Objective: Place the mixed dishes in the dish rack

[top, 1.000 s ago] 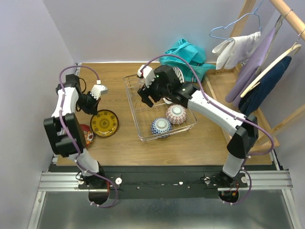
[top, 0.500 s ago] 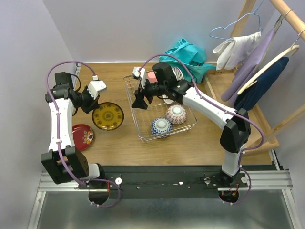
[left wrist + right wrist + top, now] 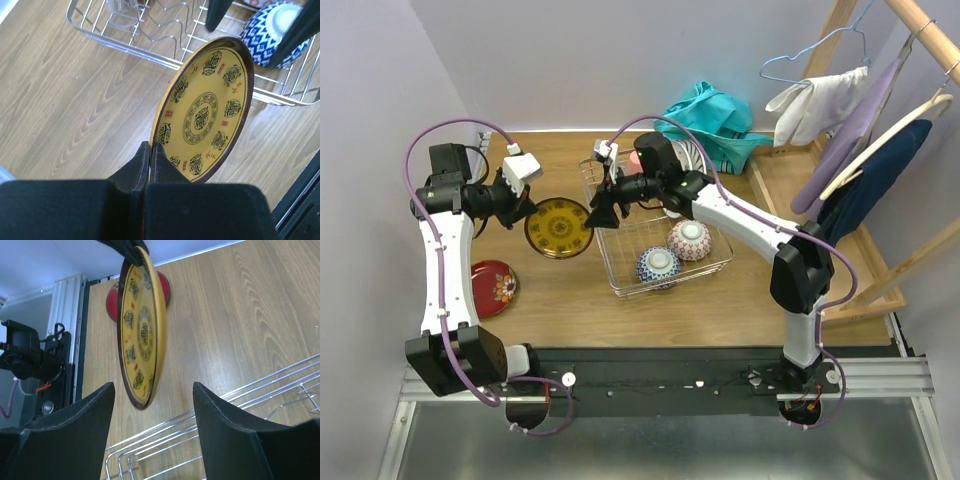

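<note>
My left gripper is shut on the rim of the gold saucer and holds it above the table, just left of the silver wire dish rack. In the left wrist view the saucer stands on edge from my pinched fingertips. My right gripper is open and empty, over the rack's left edge, facing the saucer. The red saucer lies on the table at the left. Two patterned bowls sit in the rack. A pink cup and a striped plate show behind my right arm.
A teal cloth lies behind the rack. A wooden clothes frame with hanging garments stands at the right. The left wall is close to my left arm. Bare wood lies in front of the rack.
My left gripper lifted the gold saucer off the table and carried it right toward the rack. My right gripper swung left over the rack's edge to face it.
</note>
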